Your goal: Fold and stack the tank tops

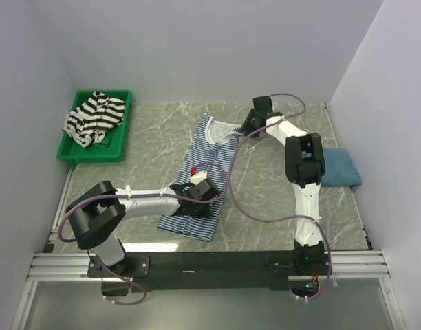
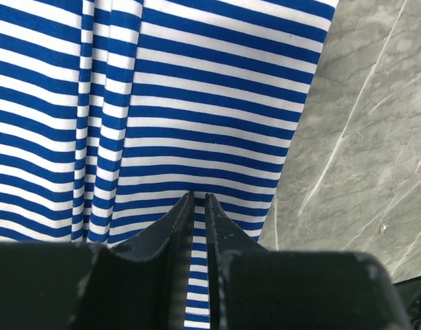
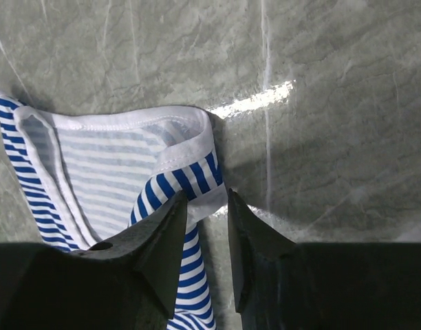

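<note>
Tank tops: three in all. Thin blue-and-white striped tank top (image 1: 212,148) flat at the middle of the table (image 1: 148,137), neckline toward the far edge. Wide black-and-white striped tank top (image 1: 93,118) crumpled in a green bin (image 1: 93,157) at the far left corner. Teal tank top (image 1: 338,168) folded at the right edge. Arms: two. Left gripper (image 2: 200,197) low on a long reach from the near left corner, jaws slightly apart and closing on the thin-striped cloth toward its near end. Right gripper (image 3: 207,198) bent down over a shoulder strap at the far end, jaws partly apart astride it; clamped or not, cannot tell.
</note>
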### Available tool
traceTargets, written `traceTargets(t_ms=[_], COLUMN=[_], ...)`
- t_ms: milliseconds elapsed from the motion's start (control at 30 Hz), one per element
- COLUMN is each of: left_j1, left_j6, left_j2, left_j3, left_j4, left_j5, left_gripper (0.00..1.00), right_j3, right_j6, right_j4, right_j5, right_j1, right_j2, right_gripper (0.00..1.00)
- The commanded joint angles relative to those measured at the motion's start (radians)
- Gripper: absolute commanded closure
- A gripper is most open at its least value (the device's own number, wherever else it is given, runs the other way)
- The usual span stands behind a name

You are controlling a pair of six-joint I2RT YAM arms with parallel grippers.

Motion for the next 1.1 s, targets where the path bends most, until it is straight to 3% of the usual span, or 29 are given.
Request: traceTargets(t_ms=[0,233,300,333,500,833,900,1067], left_j1=[0.002,0.002,0.002,0.001,0.001,-0.005,-0.007,-0.007], left_j6=[0.019,0.052,0.060,0.066,0.094,0.124,0.124,0.123], left_j2=[0.022,0.008,0.001,-0.002,-0.001,-0.027,-0.035,-0.054], left_j3=[-0.037,-0.047,-0.050,-0.052,-0.052,-0.070,-0.078,-0.081], left_j4=[-0.020,-0.057,-0.058,-0.067,-0.078,-0.080,-0.078,-0.078], left_j5=[0.038,0.080,0.092,0.092,0.126,0.161,0.163,0.157], left_gripper=[0.82,0.83,0.83,0.83,0.84,0.88,0.88,0.88], right_j3=[0.042,0.106,0.119,0.122,0.105,0.082,0.123,0.189], right_j6=[0.007,-0.033,-0.040,-0.046,-0.080,-0.111,-0.114,-0.108], right_j4=[0.029,-0.038,-0.057,-0.063,-0.100,-0.124,-0.149,-0.157], right_j5=[0.018,0.086,0.090,0.092,0.191,0.270,0.270,0.218], right_j1=[0.008,0.025,0.025,0.027,0.025,0.028,0.034,0.047], right_j2=[0.032,0.075,0.078,0.075,0.020,-0.133,-0.118,-0.063], right_gripper=[0.63,0.69,0.76,0.85,1.00,1.00,0.96,0.76])
